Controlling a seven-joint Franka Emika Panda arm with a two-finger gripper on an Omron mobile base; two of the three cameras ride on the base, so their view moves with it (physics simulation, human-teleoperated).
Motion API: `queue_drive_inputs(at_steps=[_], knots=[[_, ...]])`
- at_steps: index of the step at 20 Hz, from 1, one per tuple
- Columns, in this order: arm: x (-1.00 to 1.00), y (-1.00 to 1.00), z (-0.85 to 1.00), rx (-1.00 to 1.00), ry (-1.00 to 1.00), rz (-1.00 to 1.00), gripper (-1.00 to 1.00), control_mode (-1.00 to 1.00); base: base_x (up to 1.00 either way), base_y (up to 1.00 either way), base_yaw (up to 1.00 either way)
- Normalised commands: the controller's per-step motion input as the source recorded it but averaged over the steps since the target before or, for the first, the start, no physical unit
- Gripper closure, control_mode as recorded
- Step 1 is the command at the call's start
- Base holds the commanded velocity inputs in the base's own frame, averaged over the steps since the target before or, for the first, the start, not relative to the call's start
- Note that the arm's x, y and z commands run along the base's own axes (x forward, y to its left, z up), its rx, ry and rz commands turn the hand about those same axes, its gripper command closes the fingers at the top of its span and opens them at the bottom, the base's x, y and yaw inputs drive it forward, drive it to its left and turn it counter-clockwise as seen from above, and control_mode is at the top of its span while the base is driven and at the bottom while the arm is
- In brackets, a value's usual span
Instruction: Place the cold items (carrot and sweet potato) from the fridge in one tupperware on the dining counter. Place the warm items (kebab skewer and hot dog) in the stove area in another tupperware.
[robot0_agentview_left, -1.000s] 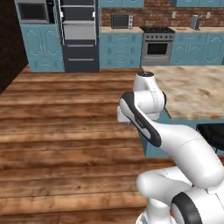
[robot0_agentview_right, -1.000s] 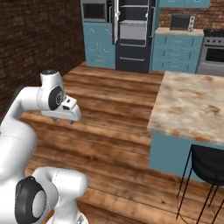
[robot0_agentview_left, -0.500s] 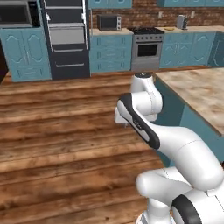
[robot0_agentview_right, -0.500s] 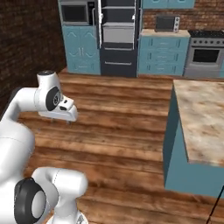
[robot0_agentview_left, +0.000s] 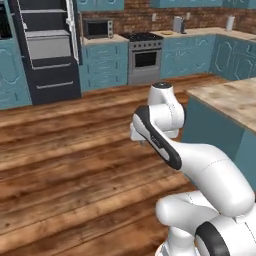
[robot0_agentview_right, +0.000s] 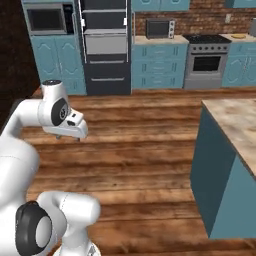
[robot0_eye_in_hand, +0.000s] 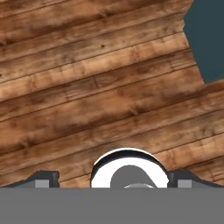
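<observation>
The arm is folded over the wood floor (robot0_eye_in_hand: 96, 87), its gripper (robot0_agentview_right: 67, 138) pointing straight down, fingers spread wide and holding nothing. The fridge (robot0_agentview_left: 47, 50) stands well beyond it, the stove (robot0_agentview_left: 144, 55) right of the fridge, the dining counter (robot0_agentview_right: 235, 120) near the arm's right.

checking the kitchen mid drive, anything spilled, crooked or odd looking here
One thing stands out: the fridge stands open, its pale shelves and drawers on show. No spill or damage shows on the wood floor. The dining counter and stove look in order.
</observation>
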Motion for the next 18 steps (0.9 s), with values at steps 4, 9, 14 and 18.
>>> queue_drive_inputs(at_steps=[4,9,14,18], knots=[[0.0,0.0,0.0,0.0,0.0,0.0,-1.0,1.0,1.0,0.99,-0.46],[0.0,0.0,0.0,0.0,0.0,0.0,-1.0,1.0,1.0,0.99,-0.47],[0.0,0.0,0.0,0.0,0.0,0.0,-1.0,1.0,1.0,0.99,-0.47],[0.0,0.0,0.0,0.0,0.0,0.0,-1.0,1.0,1.0,1.0,-0.46]])
